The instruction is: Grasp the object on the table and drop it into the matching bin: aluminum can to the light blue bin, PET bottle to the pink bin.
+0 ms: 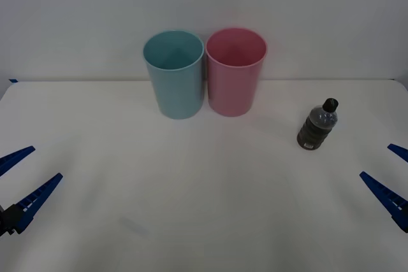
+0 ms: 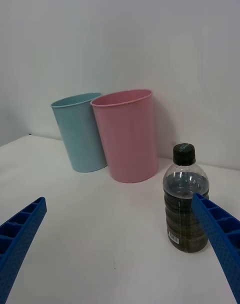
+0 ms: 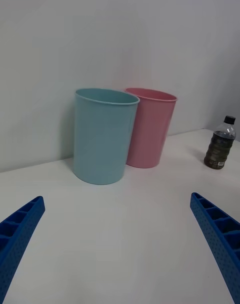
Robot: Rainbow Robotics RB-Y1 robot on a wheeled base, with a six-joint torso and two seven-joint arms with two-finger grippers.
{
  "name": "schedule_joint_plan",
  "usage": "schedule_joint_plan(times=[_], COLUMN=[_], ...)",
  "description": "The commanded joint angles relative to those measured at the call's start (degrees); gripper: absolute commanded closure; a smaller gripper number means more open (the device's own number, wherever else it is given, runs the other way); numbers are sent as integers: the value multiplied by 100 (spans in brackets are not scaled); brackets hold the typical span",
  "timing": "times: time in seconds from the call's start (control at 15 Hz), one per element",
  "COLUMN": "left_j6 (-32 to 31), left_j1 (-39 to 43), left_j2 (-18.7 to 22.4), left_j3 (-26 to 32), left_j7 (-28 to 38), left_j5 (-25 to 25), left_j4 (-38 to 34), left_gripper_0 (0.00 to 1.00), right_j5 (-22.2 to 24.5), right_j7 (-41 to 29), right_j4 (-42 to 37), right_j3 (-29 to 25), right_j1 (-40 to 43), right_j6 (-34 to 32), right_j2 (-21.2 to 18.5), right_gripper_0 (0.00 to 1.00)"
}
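Note:
The PET bottle [image 1: 317,125] stands upright on the right half of the white table [image 1: 204,214], with dark brown liquid, a black cap and a dark label. At the back centre stand the light blue bin [image 1: 174,74] and, touching its right side, the pink bin [image 1: 235,71]. My right gripper [image 1: 376,160] hovers open at the table's right edge, just short of the bottle. In the right wrist view the bottle [image 2: 186,204] sits close ahead, partly behind one blue finger [image 2: 220,234]. My left gripper [image 1: 46,162] waits open at the left edge.
A plain white wall rises right behind the bins. The left wrist view looks at the light blue bin [image 3: 104,136], the pink bin [image 3: 150,128] and the far-off bottle [image 3: 220,143] over bare white tabletop.

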Motion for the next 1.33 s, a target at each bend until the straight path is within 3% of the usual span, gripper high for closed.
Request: schedule_joint_plan(times=[0.07, 0.47, 1.33], left_j6=[0, 0, 0], left_j1=[0, 0, 0], left_j2=[0, 0, 0], left_j3=[0, 0, 0], left_j7=[0, 0, 0], left_j5=[0, 0, 0], left_j4=[0, 0, 0], left_gripper_0=[0, 0, 0], right_j5=[0, -60, 266], right_j7=[0, 0, 712], right_j4=[0, -203, -203], right_j3=[0, -15, 829], right_j1=[0, 136, 268], right_j6=[0, 30, 1911], right_j2=[0, 103, 103], right_gripper_0=[0, 0, 0])
